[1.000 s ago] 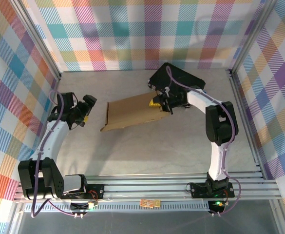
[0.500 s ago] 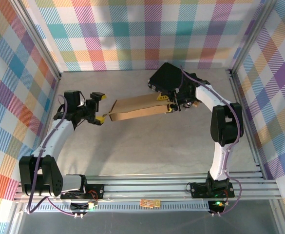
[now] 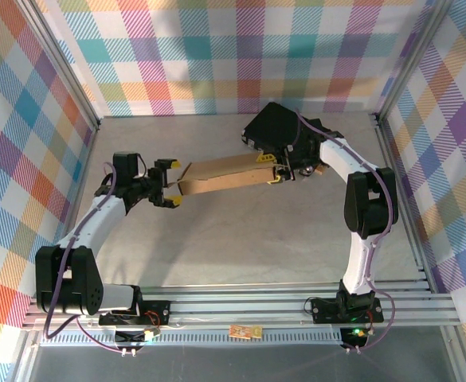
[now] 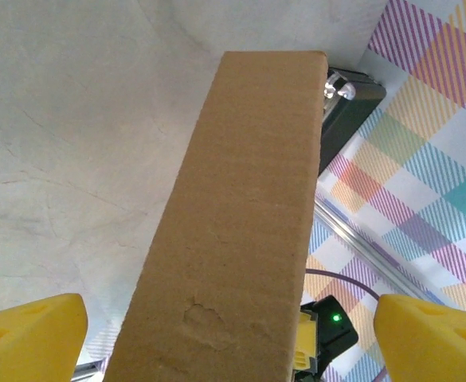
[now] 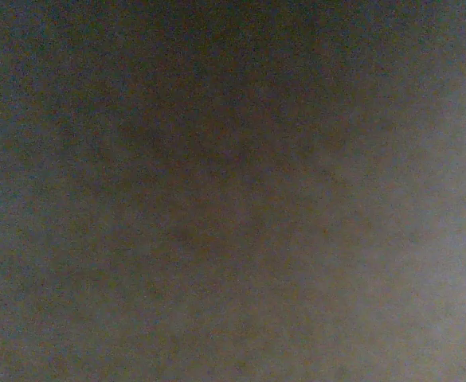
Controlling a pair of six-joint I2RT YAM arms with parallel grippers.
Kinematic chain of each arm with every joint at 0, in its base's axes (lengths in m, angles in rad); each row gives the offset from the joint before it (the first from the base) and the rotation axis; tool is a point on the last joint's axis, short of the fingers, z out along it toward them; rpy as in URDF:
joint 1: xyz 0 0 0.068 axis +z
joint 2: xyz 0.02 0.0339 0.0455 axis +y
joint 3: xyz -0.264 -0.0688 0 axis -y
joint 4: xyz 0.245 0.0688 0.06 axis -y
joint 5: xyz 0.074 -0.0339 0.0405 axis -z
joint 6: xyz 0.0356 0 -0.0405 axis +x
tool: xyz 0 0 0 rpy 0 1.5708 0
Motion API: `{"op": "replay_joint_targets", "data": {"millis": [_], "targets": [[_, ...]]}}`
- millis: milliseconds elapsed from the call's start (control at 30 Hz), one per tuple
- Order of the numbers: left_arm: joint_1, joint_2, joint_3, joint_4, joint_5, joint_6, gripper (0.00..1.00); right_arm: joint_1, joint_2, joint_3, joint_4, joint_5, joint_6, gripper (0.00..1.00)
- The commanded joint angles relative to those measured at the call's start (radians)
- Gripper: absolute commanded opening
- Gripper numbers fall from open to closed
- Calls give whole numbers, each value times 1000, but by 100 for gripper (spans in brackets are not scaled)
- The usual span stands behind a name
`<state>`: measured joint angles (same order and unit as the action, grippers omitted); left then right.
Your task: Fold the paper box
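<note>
Some folding is done already, as far as can be judged. The paper box (image 3: 225,177) is seen as a long brown shape with a side wall folded up, so some of the creasing is done. It seems to be held up off the table (image 3: 240,239), starting just on the near side of the black case (image 3: 284,131) and stretching away to the case's left. The long axis runs roughly left-right, with a narrow edge turned upward. The end nearest the case is clamped by the right gripper (image 3: 274,173). The far end is straddled by the left gripper (image 3: 170,182), jaws spread wide and pads (image 4: 27,334) kept clear of the cardboard.
</note>
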<state>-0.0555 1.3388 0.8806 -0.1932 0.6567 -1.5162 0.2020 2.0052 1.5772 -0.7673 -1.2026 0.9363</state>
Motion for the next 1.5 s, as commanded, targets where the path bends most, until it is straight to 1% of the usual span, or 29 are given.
{"op": "replay_joint_targets", "data": {"millis": [0, 33, 133, 233, 500, 667, 700, 767, 833, 933, 1000, 1100, 1200, 1367, 1467], "targets": [[-34, 23, -17, 103, 27, -96, 90, -7, -3, 2, 11, -51, 19, 41], [-46, 30, -14, 117, 24, -129, 89, -7, -1, 3, 12, -51, 19, 41], [-70, 42, -6, 127, 14, -151, 85, -7, 10, 5, 20, -52, 25, 40], [-73, 30, -19, 124, 2, -168, 79, -7, 19, 10, 23, -51, 25, 40], [-80, 15, -22, 125, -22, -208, 68, -8, 35, 11, 29, -56, 27, 39], [-82, -7, -28, 99, -38, -226, 56, -7, 40, 13, 29, -56, 26, 39], [-81, -11, -29, 93, -40, -229, 55, -7, 41, 12, 28, -55, 25, 39], [-83, -24, -26, 66, -47, -238, 51, -8, 42, 14, 26, -53, 24, 43], [-81, -37, -16, 20, -56, -242, 49, -8, 42, 21, 9, -42, 7, 52], [-81, -65, 16, -71, -80, -241, 45, -17, 35, 53, -81, 26, -71, 65], [-77, -89, 42, -195, -99, -228, 41, -34, 5, 62, -115, 103, -111, 69], [-67, -124, 80, -353, -143, -200, 38, -64, -85, 41, -84, 190, -128, 74], [-52, -145, 105, -480, -165, -182, 34, -85, -163, 37, -89, 261, -166, 75], [-37, -175, 121, -617, -193, -167, 34, -98, -292, 18, -118, 448, -275, 75], [-35, -187, 120, -653, -210, -182, 33, -93, -375, -36, -73, 548, -327, 69]]}}
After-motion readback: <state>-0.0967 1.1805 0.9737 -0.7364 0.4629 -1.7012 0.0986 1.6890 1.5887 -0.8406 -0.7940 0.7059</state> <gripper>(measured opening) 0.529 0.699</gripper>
